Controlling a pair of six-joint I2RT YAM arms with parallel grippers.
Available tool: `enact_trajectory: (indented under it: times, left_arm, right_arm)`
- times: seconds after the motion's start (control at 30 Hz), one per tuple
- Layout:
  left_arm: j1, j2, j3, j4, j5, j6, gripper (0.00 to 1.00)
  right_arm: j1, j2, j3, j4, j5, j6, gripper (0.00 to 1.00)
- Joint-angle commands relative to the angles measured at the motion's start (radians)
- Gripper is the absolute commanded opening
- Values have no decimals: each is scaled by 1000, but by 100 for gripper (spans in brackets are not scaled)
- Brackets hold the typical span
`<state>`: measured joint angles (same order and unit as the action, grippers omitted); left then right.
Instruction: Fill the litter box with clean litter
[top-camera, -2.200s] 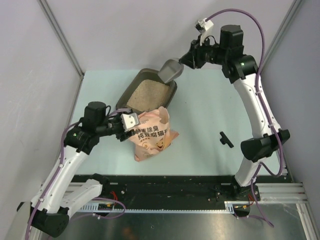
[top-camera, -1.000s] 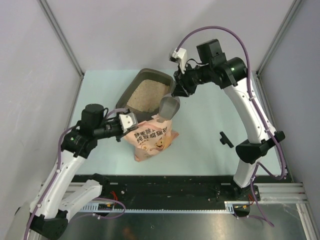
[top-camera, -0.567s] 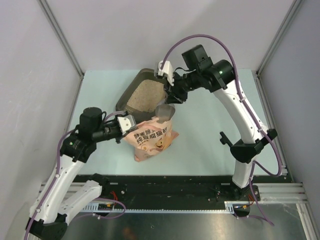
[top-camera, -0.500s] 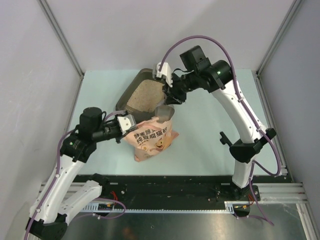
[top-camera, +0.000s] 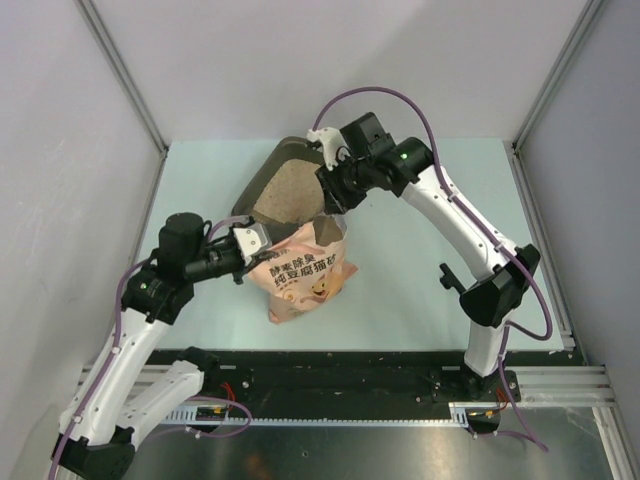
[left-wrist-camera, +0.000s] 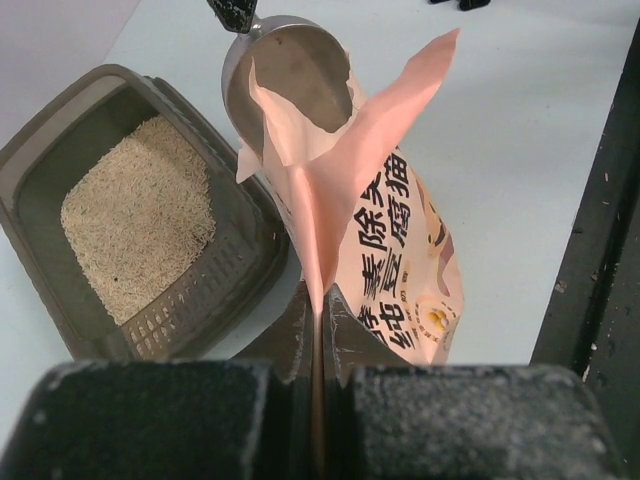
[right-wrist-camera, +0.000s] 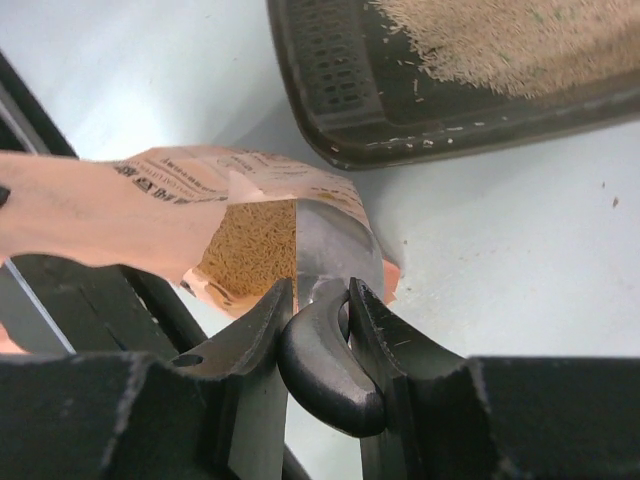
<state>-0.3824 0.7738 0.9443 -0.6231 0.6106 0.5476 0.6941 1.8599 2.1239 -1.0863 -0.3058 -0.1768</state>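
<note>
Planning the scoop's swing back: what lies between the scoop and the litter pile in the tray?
Left wrist view: from the scoop, only the bag's torn edge, then the litter box's rim and gridded floor before the litter.

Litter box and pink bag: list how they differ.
The litter box is a dark, rigid, shallow tray lying flat; the bag is salmon-pink, soft and stands upright. No gripper holds the litter box; the left gripper pinches the bag's edge, and the right gripper holds a scoop in the bag's mouth. Both hold beige litter.
</note>
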Motion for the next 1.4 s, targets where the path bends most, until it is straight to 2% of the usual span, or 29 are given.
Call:
enact_trajectory:
  times: [0.0,0.17,0.4,0.67,0.77,0.97,1.37]
  left_arm:
    - [-12,-16,14,69,38,-43,0]
    - [-26,-15,21,74,37,-49,0]
    - [-53,-25,-2,89,40,-29,0]
    - [-69,-48,-25,125,57,-48,0]
    - [-75,-56,-30,138,66,-60,0]
    - [-79,-73,-50,164,75,-84,0]
    - [-79,-56,-53,184,52,-81,0]
  right_arm:
    - [5,-76,-28,85,271,212,0]
    - [71,-125,-122,121,413,215,0]
    - [151,-203,-330,244,523,180,0]
    - [176,-220,-508,296,550,189,0]
    - [176,-205,-545,293,524,214,0]
    - [148,-159,-576,276,378,313,0]
    - [-14,-108,-545,318,-57,424,0]
